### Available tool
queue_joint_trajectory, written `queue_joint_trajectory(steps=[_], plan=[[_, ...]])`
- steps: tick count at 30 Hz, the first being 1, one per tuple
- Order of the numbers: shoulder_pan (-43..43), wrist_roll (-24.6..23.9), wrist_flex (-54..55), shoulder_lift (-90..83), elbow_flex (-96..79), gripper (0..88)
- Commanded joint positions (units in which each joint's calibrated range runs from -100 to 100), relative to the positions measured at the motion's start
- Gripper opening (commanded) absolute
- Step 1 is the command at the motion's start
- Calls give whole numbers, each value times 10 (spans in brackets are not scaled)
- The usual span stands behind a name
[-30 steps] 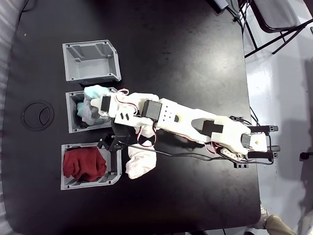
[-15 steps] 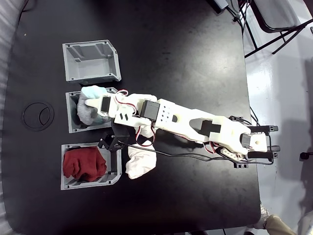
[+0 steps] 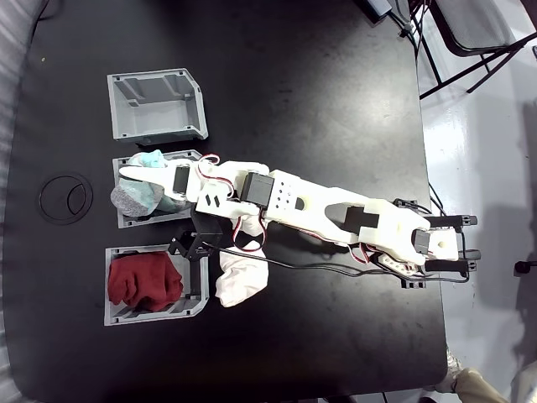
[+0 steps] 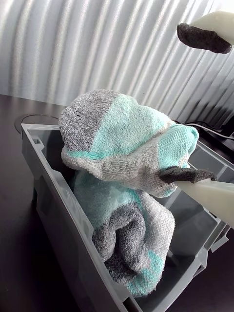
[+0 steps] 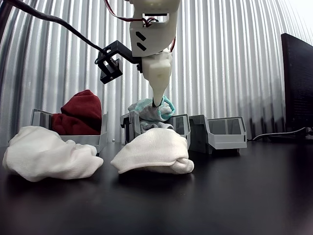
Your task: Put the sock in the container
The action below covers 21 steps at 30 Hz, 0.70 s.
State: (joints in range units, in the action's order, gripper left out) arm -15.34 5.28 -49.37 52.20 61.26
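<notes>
My jaws stood wide apart, so the gripper (image 4: 202, 105) no longer clamped anything. The lower finger (image 4: 187, 174) touched the sock (image 4: 122, 141), which lay just under it with its long axis across the jaws. The sock rested in the container (image 4: 51, 195), on another rolled sock, rising above the rim. In the fixed view the arm (image 3: 319, 206) stretched low across the table toward the middle bin, with the gripper (image 3: 138, 172) above it.
</notes>
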Motion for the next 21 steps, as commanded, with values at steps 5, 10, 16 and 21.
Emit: queue_joint_trajectory(steps=[5, 10, 16, 21], plan=[[-4, -1, -61, -20, 29, 397], [-6, -2, -181, -21, 29, 392], [-8, -3, -297, -50, 29, 365], [-8, -3, -337, -92, 29, 240]])
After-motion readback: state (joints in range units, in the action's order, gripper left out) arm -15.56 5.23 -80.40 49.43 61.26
